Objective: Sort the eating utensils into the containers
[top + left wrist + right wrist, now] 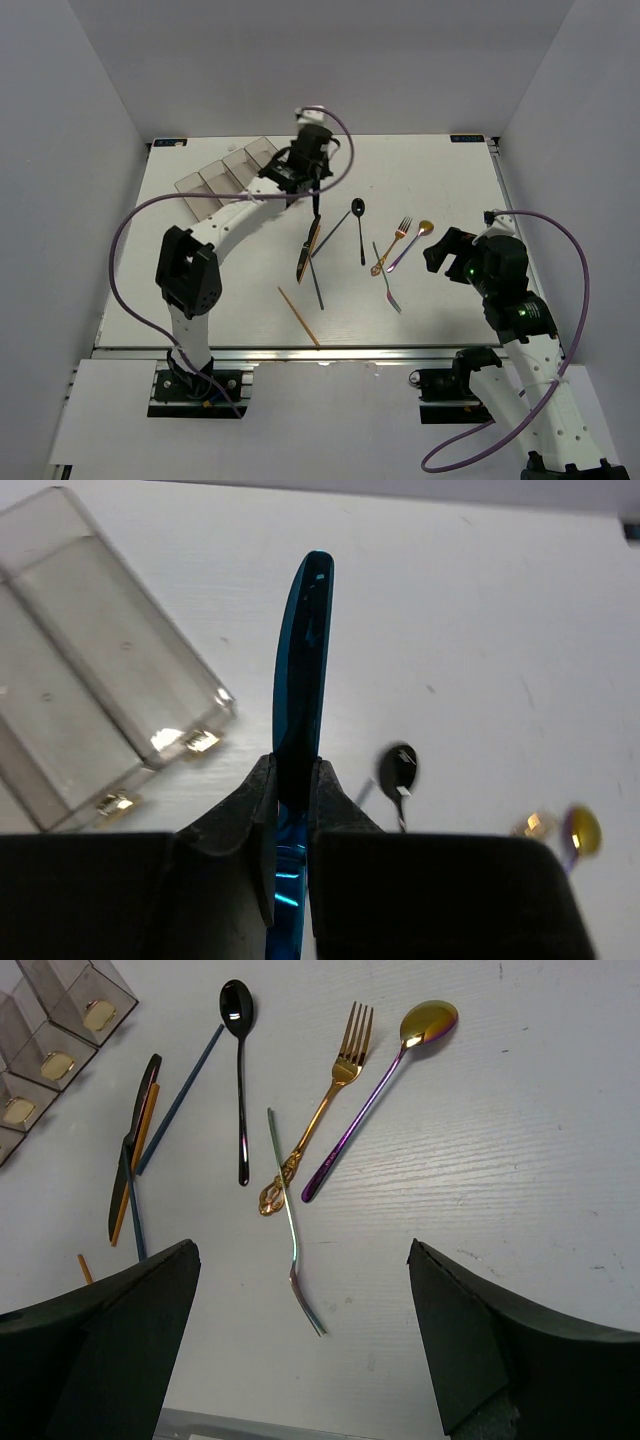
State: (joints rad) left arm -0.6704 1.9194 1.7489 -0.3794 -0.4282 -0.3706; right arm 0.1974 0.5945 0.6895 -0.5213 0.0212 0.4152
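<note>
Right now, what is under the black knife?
A wooden chopstick peeks out along one edge of the black knife. The rest of the chopstick is covered, so I cannot tell whether anything else lies beneath.

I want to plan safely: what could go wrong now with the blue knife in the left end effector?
The left end effector holds the blue knife with much length sticking out, so it might pivot or slip. The containers are narrow; the knife may catch a wall and push them.
</note>
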